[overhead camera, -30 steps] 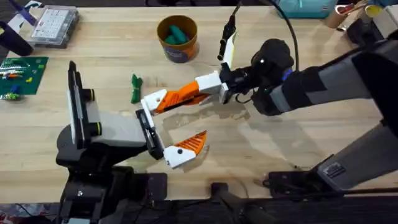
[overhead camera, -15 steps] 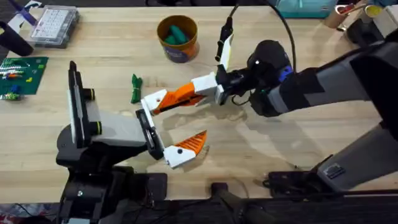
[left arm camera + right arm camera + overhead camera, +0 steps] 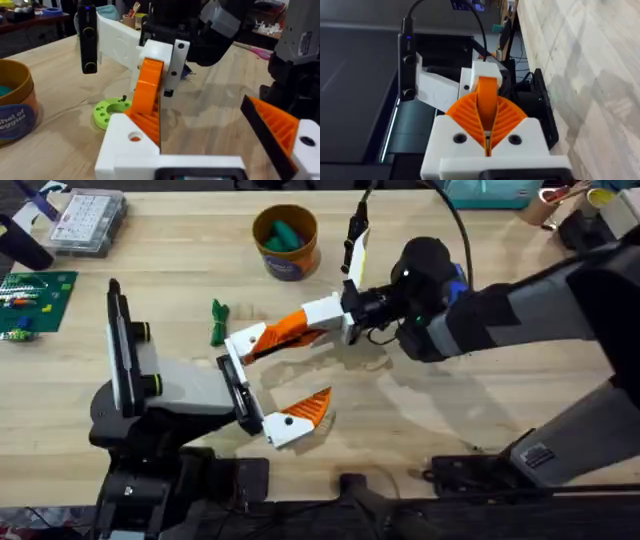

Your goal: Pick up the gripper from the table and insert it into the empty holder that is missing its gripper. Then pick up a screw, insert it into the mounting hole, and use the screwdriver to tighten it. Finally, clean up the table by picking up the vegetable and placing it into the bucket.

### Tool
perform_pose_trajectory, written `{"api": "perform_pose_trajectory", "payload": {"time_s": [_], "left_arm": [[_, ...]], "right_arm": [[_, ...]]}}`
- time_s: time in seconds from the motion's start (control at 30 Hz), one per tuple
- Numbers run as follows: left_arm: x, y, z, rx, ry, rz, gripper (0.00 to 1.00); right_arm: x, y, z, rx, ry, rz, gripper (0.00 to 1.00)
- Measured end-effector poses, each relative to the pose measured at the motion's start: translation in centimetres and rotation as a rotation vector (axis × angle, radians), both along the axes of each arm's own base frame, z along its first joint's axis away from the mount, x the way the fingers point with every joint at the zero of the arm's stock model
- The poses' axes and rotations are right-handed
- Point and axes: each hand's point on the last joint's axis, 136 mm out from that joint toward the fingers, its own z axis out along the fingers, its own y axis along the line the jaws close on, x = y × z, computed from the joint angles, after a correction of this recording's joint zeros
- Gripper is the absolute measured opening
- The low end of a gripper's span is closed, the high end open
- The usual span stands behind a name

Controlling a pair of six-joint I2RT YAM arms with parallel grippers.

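Yellow bucket (image 3: 285, 242) holding what looks like teal toy veggies, vegetable (image 3: 217, 322) on table (image 3: 450, 420)

Bright even light, soft shadows on wood, blurred wrist-view backgrounds

1. The right arm reaches across the middle, its white-and-orange pincer (image 3: 300, 330) shut on nothing.
2. The left arm's pincer (image 3: 275, 385) lies low, its orange-padded fingers (image 3: 305, 412) spread apart.

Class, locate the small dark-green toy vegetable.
In the overhead view, the vegetable lies on the table left of centre, below the bucket.
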Motion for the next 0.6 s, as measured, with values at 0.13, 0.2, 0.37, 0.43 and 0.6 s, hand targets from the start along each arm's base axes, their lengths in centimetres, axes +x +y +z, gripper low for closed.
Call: {"api": "perform_pose_trajectory", "payload": {"time_s": [0.13,0.2,0.37,0.43,0.6], "left_arm": [[0.07,0.03,0.00,0.003,-0.005,0.004,0.987],[0.08,0.04,-0.01,0.002,-0.004,0.005,0.987],[0.10,0.06,-0.01,0.002,-0.004,0.006,0.986],[0.10,0.06,-0.01,0.003,-0.005,0.006,0.986],[0.07,0.05,0.00,0.002,-0.005,0.004,0.986]], "right_arm": [[0.07,0.08,-0.04,-0.011,0.015,0.015,0.017],[0.10,0.11,-0.06,-0.015,0.020,0.019,0.015],[0.11,0.13,-0.02,-0.016,0.021,0.023,0.015],[0.07,0.11,-0.02,-0.016,0.020,0.026,0.017],[0.05,0.05,-0.02,-0.014,0.014,0.029,0.017]]}}
